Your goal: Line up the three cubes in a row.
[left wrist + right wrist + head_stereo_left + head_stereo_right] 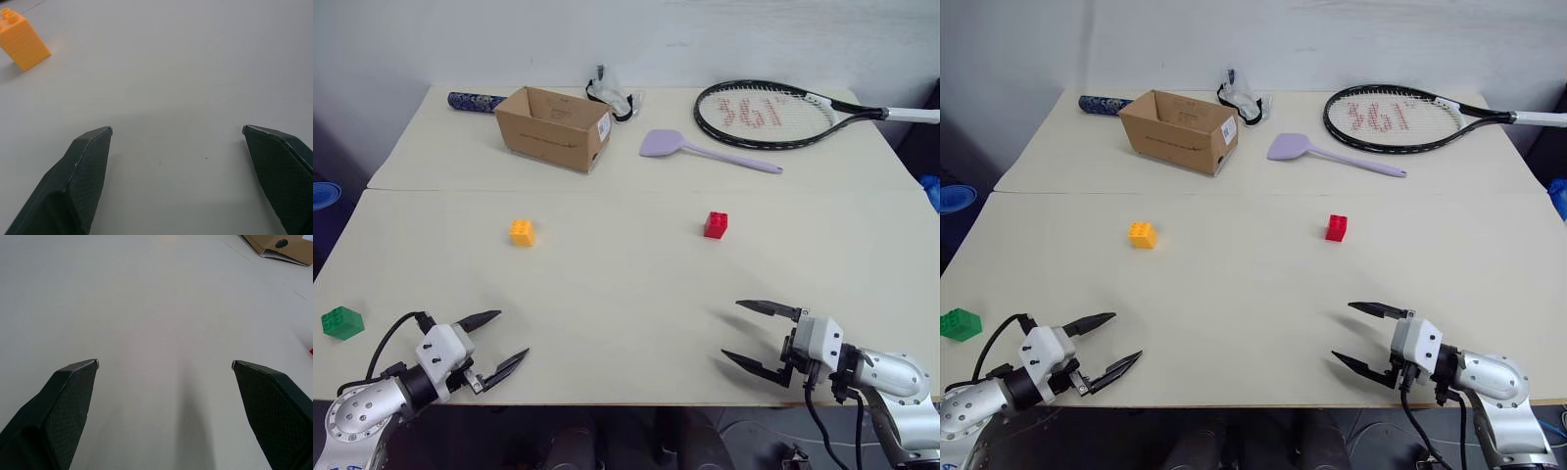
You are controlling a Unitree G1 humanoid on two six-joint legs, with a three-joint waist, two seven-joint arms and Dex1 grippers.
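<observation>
Cubes lie unaligned: yellow cube [522, 232] ahead of the spread, empty left gripper [496, 343], green cube [342, 322] outside it, red cube [716, 225] beyond the equally spread right gripper [759, 335]; a first reach seems next.

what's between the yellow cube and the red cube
Nothing: bare table runs from the yellow cube to the red cube, seen in the left eye view.

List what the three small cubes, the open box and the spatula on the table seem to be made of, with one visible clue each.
Red cube, yellow-orange cube and green cube: probably hard moulded plastic, with bright even colour and studs on top.
Open box: brown cardboard, matte, with folded flaps and a label.
Spatula: likely silicone or plastic, one smooth lilac piece with a dull finish.
</observation>
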